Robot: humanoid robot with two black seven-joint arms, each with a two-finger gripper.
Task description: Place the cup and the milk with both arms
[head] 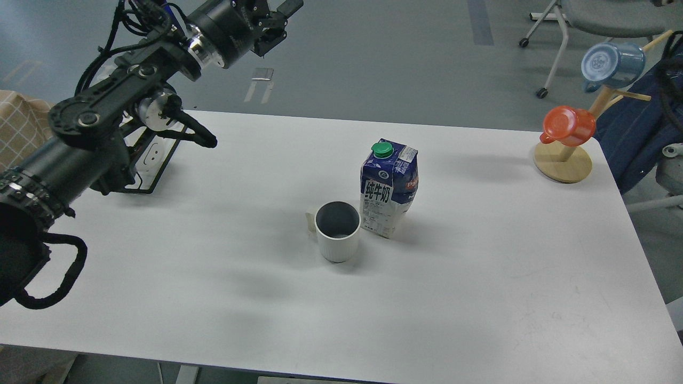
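Note:
A white ribbed cup [336,232] with a dark inside stands upright near the middle of the white table [480,298]. A blue and white milk carton [389,186] with a green cap stands upright just behind and to the right of the cup, almost touching it. My left gripper [281,15] is high at the top edge of the view, far behind and left of both, beyond the table's back edge. It is open and holds nothing, and its upper finger is cut off by the frame. My right gripper is out of view.
A black wire rack [152,168] stands at the back left, mostly hidden by my left arm. A wooden mug tree [564,160] with an orange mug [570,125] and a blue mug [611,64] stands at the back right corner. A chair and blue cloth lie beyond the right edge.

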